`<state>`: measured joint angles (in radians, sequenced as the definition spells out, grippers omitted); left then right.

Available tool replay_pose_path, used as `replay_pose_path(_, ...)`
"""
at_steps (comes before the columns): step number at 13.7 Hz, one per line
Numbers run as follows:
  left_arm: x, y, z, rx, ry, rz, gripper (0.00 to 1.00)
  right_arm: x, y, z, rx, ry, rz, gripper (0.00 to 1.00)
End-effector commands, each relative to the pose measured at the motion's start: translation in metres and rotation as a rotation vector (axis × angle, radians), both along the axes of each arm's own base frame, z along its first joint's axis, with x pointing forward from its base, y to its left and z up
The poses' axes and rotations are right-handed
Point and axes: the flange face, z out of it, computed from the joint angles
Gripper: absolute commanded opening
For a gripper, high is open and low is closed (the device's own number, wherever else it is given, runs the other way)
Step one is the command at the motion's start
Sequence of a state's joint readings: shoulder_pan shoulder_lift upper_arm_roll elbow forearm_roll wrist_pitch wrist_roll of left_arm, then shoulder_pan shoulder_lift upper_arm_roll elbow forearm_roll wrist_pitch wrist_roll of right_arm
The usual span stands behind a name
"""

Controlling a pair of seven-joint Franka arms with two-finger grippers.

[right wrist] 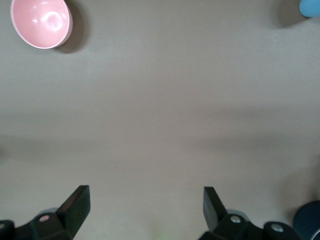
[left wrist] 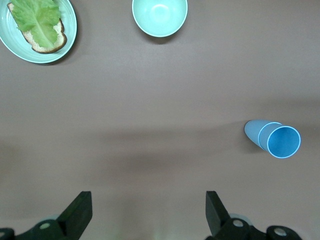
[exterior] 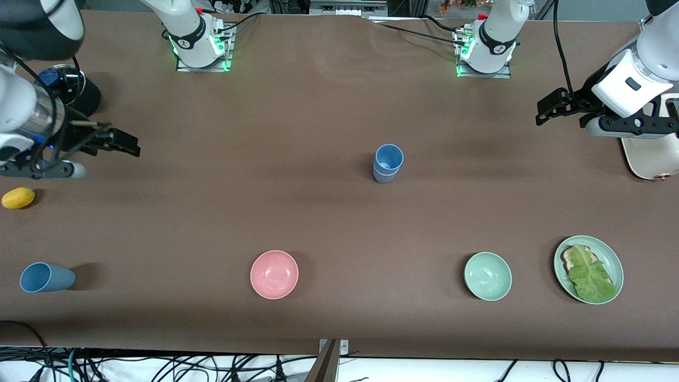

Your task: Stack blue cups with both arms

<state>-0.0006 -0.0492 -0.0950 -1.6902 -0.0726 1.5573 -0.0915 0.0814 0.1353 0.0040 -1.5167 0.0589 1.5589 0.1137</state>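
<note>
Front view: two blue cups [exterior: 388, 163] stacked mid-surface; one blue cup [exterior: 46, 277] left lying near the right arm's end. Left end effector [left wrist: 147, 215] and right end effector [right wrist: 146, 212] both spread wide, nothing held.

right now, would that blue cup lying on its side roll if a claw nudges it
Probably. The tipped cup rests on its curved wall, so a sideways nudge should roll it. Its taper would likely swing it in an arc, not straight. It looks like thin plastic, so probably light and quick to skid on the smooth table.

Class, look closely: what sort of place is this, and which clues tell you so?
Probably a robotics lab: two arms bolted to a brown-covered table, loose cables along its edge, and staged props such as stacked blue cups.
</note>
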Motion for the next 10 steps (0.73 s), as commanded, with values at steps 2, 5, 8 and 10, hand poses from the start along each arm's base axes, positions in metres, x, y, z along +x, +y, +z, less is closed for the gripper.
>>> replay_pose_path(2, 0.0003, 0.0014, 0.007, 0.04, -0.004, -0.024, 1.0, -0.0135, -0.0011, 0.0089, -0.053, -0.018, 0.017, 1.0)
replay_pose_path(5, 0.0004, 0.0013, 0.0077, 0.046, -0.006, -0.026, 1.0, -0.0115, -0.0012, 0.009, -0.054, -0.02, 0.017, 1.0)
replay_pose_path(8, 0.0004, 0.0014, 0.0077, 0.048, -0.006, -0.026, 1.0, -0.0098, -0.0027, 0.0057, -0.043, -0.01, 0.015, 1.0)
replay_pose_path(10, 0.0003, 0.0014, 0.007, 0.048, -0.005, -0.026, 1.0, -0.0084, -0.0029, 0.0072, -0.045, -0.008, 0.012, 1.0)
